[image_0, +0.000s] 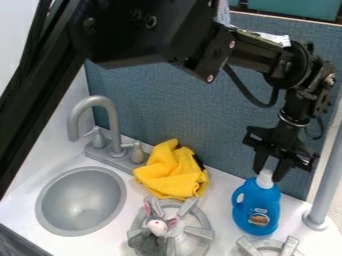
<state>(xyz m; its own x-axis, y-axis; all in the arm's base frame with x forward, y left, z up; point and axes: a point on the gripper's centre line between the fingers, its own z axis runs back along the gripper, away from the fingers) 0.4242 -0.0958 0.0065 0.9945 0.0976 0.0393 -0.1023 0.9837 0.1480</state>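
"Where's your hand (268, 175)?"
"At the white cap (265, 179) of the blue bottle (257, 204), upright on the table (222, 195); whether I'm gripping it, I can't tell."
"How might it handle?"
"Probably light, smooth, slightly squeezable. I'd take the cap squarely, lest it slip."

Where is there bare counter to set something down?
Between the yellow cloth and the blue bottle, with a smaller patch between the sink and the left burner. It is crowded at the bottle's white cap, where the gripper is, with the gray pole nearby; a plush toy sits on that burner.
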